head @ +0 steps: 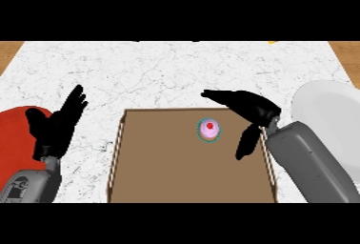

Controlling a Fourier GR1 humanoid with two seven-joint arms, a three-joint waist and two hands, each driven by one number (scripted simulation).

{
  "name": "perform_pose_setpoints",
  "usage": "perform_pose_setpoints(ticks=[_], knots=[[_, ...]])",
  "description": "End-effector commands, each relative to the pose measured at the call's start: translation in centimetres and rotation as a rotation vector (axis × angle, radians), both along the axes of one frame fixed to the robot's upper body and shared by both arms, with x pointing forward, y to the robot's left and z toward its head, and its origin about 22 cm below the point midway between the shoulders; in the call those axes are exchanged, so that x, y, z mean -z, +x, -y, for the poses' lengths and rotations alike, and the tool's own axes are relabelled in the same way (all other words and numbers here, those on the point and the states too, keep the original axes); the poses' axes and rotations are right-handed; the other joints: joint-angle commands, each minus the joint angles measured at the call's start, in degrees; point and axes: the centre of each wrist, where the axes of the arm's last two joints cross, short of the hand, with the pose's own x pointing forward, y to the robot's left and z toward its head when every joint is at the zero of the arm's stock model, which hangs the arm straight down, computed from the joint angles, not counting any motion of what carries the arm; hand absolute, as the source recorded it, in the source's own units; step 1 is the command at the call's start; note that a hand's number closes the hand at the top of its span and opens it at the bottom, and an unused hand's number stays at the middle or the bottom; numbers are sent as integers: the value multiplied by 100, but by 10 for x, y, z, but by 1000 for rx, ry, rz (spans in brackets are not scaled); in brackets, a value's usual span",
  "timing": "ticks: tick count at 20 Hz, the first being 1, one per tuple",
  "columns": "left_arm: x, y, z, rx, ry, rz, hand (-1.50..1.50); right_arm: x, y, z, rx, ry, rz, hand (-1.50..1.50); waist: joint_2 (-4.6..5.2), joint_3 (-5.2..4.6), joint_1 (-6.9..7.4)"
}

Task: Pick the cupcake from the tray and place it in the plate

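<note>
Over the tray's right side, the right hand (246,110) hangs open, its fingers stretched toward the far left and its thumb pointing down toward the near edge, with nothing held between them. Its grey forearm (309,159) comes in from the lower right and crosses the tray's right rim. Just left of that hand, apart from the fingers and the thumb, the cupcake (209,130) stands upright on the tray's floor, in the far right part of it; it shows pink icing with a red dot on top and a teal wrapper round it. The tray (162,167) is a brown, shallow rectangle with low walls, lying in the middle of the white marbled counter (162,71). To the right, partly behind the forearm, sits the white plate (330,114), cut off by the right edge. Well to the left of the tray, the left hand (60,124) rests open, fingers straight and pointing to the far side, holding nothing. Beneath and beside it a red round thing (15,133) shows at the left edge; what it is cannot be told.
</note>
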Motion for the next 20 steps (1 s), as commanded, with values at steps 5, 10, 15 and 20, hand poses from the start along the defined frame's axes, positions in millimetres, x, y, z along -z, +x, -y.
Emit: perform_pose_setpoints(ticks=[5, 10, 15, 20], knots=[[19, -5, 10, 20, -10, -2, 0, 25, 14, -25, 2, -64, 8, -150, 13, 1, 26], [13, 0, 3, -1, 2, -3, 0, 20, 7, -36, 2, -88, 5, -150, 3, 0, -5], [1, -1, -14, 8, 2, -4, 0, 41, 14, -38, -30, -129, 5, -150, 6, 1, 16], [17, 8, 17, -1, -13, -9, 0, 21, 8, -67, -172, -131, -31, 150, 3, -1, -17]])
